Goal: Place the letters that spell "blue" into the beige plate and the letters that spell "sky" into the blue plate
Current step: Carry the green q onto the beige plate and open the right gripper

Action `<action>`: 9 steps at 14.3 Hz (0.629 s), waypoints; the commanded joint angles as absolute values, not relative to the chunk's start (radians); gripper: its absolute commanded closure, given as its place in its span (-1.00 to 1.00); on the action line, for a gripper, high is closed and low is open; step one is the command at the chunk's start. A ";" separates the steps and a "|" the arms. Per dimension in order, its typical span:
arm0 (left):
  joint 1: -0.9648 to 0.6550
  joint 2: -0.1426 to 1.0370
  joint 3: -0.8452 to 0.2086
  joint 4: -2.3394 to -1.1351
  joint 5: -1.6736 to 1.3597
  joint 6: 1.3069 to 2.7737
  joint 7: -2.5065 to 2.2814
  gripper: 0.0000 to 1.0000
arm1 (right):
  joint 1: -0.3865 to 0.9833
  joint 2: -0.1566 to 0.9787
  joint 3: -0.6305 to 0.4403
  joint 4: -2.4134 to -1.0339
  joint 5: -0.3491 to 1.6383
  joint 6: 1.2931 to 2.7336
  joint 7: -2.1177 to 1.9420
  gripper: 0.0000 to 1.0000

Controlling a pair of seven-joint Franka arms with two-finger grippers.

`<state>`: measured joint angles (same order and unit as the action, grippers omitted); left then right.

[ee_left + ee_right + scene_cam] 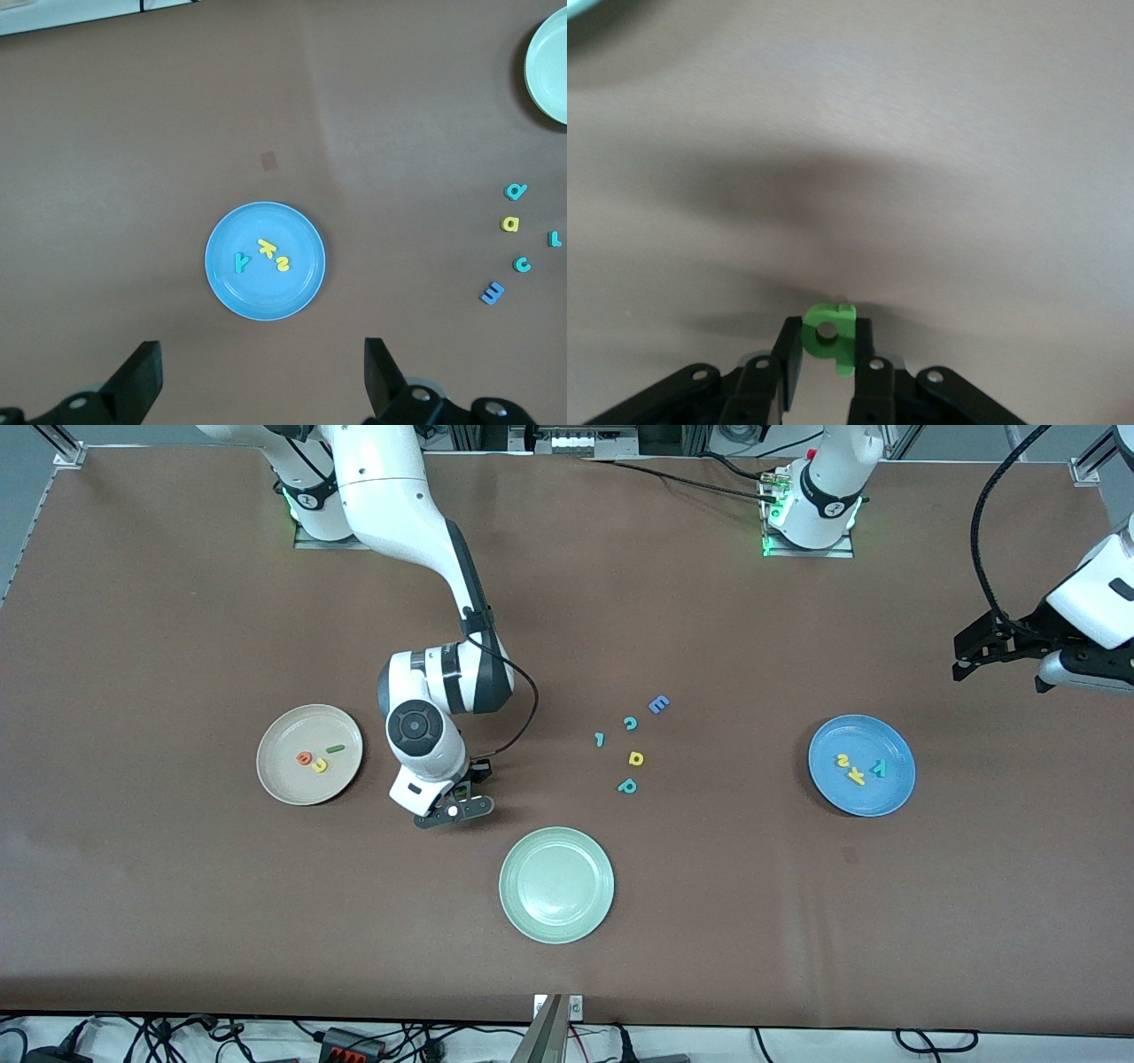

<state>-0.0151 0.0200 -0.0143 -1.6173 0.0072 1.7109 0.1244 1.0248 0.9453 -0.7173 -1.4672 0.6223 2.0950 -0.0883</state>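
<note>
My right gripper is low at the table between the beige plate and the pale green plate, shut on the green letter b. The beige plate holds the orange e, yellow u and green l. In the blue plate lie the yellow s, yellow k and teal y. My left gripper waits high near the blue plate, open and holding nothing.
The pale green plate sits nearest the front camera at mid-table. Loose letters lie between it and the arms' bases: a blue E, a teal c, a small teal letter, a yellow letter and a teal p.
</note>
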 commanded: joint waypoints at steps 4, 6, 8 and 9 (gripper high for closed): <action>-0.014 0.031 -0.015 -1.588 -0.006 1.692 0.140 -1.00 | 1.026 0.855 -0.837 -1.535 0.618 1.885 -0.161 0.77; -0.014 0.031 -0.015 -1.588 -0.006 1.692 0.140 -1.00 | 1.008 0.812 -0.850 -1.616 0.618 1.887 -0.253 0.77; -0.014 0.031 -0.015 -1.589 -0.006 1.692 0.140 -1.00 | 1.015 0.790 -0.896 -1.696 0.618 1.885 -0.365 0.77; -0.014 0.031 -0.015 -1.589 -0.006 1.692 0.140 -1.00 | 1.017 0.785 -0.917 -1.730 0.618 1.885 -0.418 0.77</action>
<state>-0.0151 0.0200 -0.0144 -1.6168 0.0072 1.7109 0.1244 1.0048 0.8406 -0.8916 -1.6318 0.6223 1.8874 -0.3203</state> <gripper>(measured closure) 0.000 0.722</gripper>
